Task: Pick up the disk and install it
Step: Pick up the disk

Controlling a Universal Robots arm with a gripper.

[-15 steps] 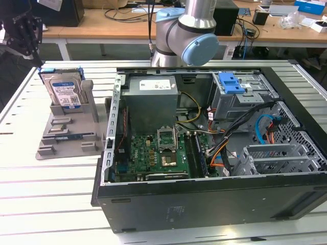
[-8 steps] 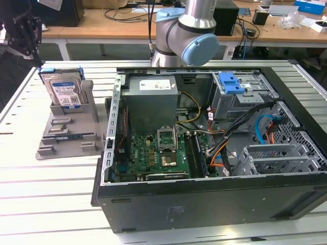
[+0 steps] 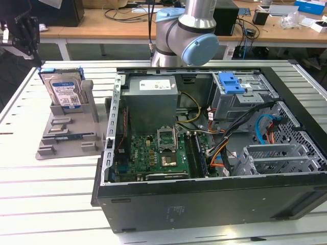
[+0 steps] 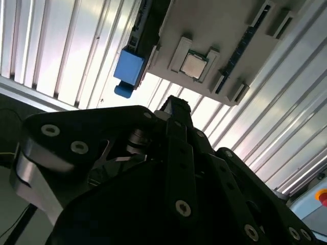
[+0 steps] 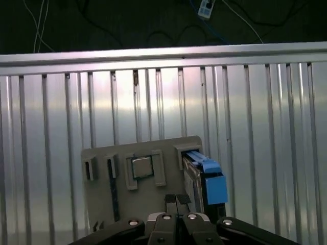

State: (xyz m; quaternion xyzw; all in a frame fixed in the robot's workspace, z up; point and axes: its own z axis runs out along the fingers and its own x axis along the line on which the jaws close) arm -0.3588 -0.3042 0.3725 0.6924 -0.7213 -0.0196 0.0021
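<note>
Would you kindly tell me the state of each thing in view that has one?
disk, upright in a slot of the grey holder, not gripped.
claw, shut, empty, clear of the disk.
grey holder, flat on the slatted table.
processor chip, seated in a recess of the holder.
computer case, on its side, open, side panel off.
</note>
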